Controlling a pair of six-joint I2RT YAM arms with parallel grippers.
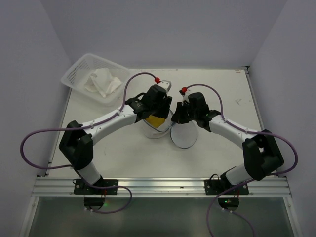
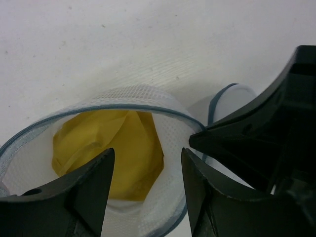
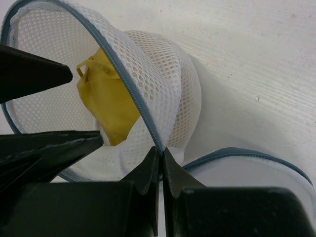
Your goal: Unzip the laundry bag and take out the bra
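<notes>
From above, the laundry bag (image 1: 155, 131) sits at the middle of the table (image 1: 123, 158), already unzipped: one bowl half stands mouth-up under the left gripper (image 1: 157, 114), and the other half (image 1: 184, 136) lies flopped open at about 4 o'clock from it, beneath the right gripper (image 1: 177, 116). A yellow patch in the upright bowl is the bra (image 1: 155, 121), not yet out. Far off at 10 o'clock a white lattice basket (image 1: 74, 74) holds a crumpled white cloth (image 1: 102, 81). In the left wrist view the left fingers (image 2: 94, 182) stand apart, poised over the bowl's mouth with the bra showing between them, grasping nothing. Judging by this, they are lined up to dip in and pinch the fabric. The right gripper reaches in from 3 o'clock, its tip at the blue-grey zipper rim (image 2: 123, 109). The right wrist view explains that: the right jaws are pressed together on the rim at 6 o'clock, clamping the mesh edge, probably so that the light bowl stays put and its mouth stays wide while the other arm reaches inside. From 9 o'clock the two dark left fingers enter the bowl, one above and one below the folded bra, which is tucked against the far mesh wall. The loose half lies at 4 o'clock, clear of the work.
</notes>
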